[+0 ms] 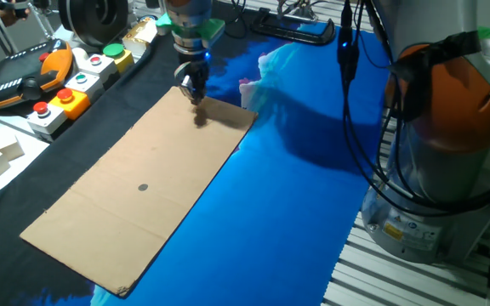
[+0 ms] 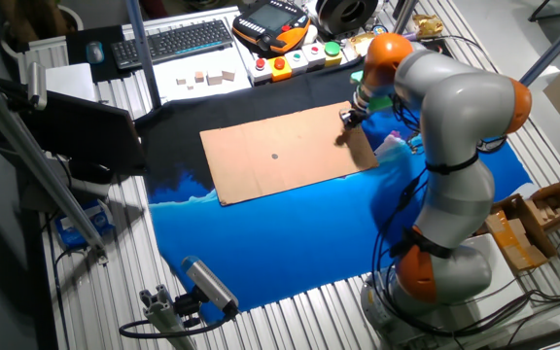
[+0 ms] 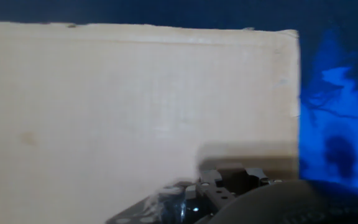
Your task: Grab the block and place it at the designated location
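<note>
My gripper hangs just above the far right corner of the brown cardboard sheet, casting a shadow on it. Its fingers stand close together. The block shows nowhere on the sheet in any view, and the fingertips seem to pinch it, mostly hidden. The designated location, a small dark grey dot, lies near the middle of the sheet, well towards the near left of the gripper. It also shows in the other fixed view, left of the gripper.
Coloured push-buttons and an orange-and-black teach pendant lie left of the sheet beyond the black cloth. Blue cloth covers the table to the right. The arm's base stands at the right edge. Cables hang nearby.
</note>
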You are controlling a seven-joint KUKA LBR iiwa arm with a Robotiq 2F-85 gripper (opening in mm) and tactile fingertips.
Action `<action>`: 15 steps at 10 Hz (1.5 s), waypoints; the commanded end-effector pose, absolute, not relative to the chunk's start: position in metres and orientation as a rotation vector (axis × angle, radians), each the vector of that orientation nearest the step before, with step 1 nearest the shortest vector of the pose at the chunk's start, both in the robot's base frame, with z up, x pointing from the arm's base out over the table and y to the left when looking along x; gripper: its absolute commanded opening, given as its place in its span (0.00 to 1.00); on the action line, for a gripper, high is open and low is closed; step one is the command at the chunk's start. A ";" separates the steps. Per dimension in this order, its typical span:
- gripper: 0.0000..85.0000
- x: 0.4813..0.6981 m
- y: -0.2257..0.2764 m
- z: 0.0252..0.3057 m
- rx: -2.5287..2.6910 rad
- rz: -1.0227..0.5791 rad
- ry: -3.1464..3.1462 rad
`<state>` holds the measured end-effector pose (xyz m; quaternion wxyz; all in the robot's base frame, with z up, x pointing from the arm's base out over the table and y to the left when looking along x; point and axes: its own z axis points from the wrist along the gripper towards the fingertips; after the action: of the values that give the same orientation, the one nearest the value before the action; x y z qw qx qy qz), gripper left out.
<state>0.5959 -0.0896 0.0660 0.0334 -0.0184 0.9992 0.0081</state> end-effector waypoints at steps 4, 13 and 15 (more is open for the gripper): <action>0.01 0.594 -0.058 0.079 -0.034 0.011 3.101; 0.01 0.589 -0.026 0.091 0.083 -0.095 3.095; 0.01 0.589 -0.026 0.091 0.132 -0.044 3.112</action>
<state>0.5892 -0.0258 0.0910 0.0146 0.0459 0.9988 -0.0108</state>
